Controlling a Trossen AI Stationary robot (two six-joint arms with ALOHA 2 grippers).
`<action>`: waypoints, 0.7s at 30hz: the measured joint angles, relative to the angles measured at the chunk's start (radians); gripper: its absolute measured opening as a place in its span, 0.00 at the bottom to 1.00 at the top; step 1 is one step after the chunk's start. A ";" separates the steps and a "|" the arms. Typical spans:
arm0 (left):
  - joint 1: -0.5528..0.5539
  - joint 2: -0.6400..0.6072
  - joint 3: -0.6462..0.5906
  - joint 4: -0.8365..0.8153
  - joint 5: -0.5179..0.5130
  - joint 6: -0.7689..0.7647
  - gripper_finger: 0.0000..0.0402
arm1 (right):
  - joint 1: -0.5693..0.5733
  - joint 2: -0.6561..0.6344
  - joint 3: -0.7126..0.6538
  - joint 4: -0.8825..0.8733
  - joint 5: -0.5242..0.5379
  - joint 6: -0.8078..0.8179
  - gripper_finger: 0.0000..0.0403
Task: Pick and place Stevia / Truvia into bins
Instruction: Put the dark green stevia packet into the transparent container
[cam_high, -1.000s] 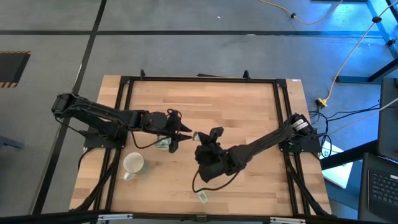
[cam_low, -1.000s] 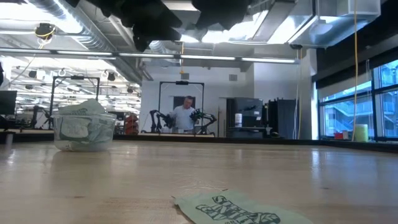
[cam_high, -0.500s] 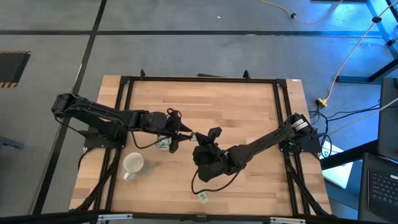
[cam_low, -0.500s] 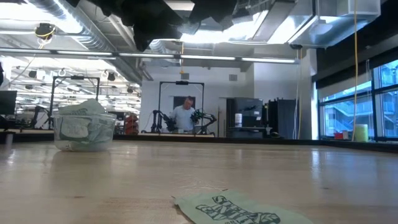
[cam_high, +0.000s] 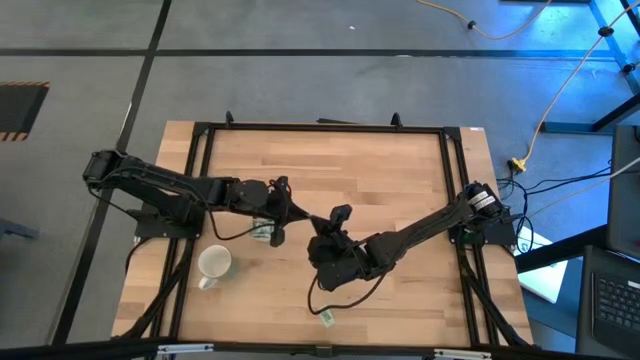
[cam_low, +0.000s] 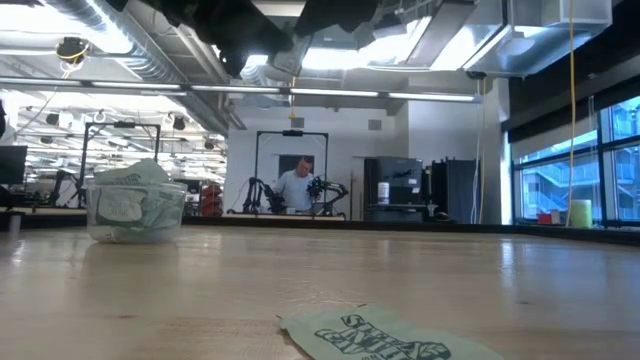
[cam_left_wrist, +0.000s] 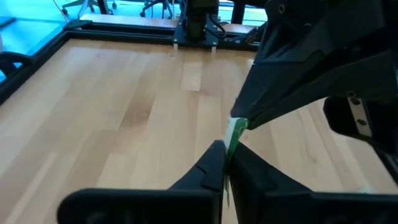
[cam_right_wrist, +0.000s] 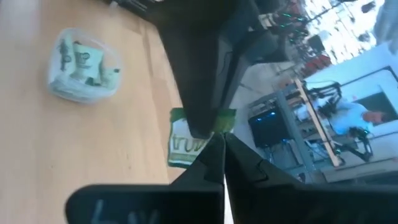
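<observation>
Left pincer (cam_left_wrist: 225, 163) and right pincer (cam_right_wrist: 219, 144) both clamped on one green sachet (cam_left_wrist: 235, 134), held between them.

A light wooden table (cam_high: 400, 180) carries a clear cup (cam_high: 262, 231) stuffed with sachets at nine o'clock, a white mug (cam_high: 214, 264) at eight, one loose sachet (cam_high: 326, 317) at six.

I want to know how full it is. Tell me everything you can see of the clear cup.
The cup is small, round, clear plastic, standing upright on the wooden table, below the left gripper. Green-and-white sachets fill it to the rim, one poking above it. Nothing grips it.
</observation>
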 joint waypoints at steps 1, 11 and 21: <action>0.000 0.000 0.000 0.000 0.001 0.008 0.02 | -0.002 0.000 0.000 0.002 -0.007 0.002 0.01; 0.006 -0.044 0.000 -0.208 0.008 0.034 0.02 | 0.006 -0.016 0.000 -0.105 0.025 0.046 0.27; 0.005 -0.138 0.000 -0.633 0.137 0.013 0.02 | -0.011 -0.025 0.000 -0.423 -0.016 0.416 0.31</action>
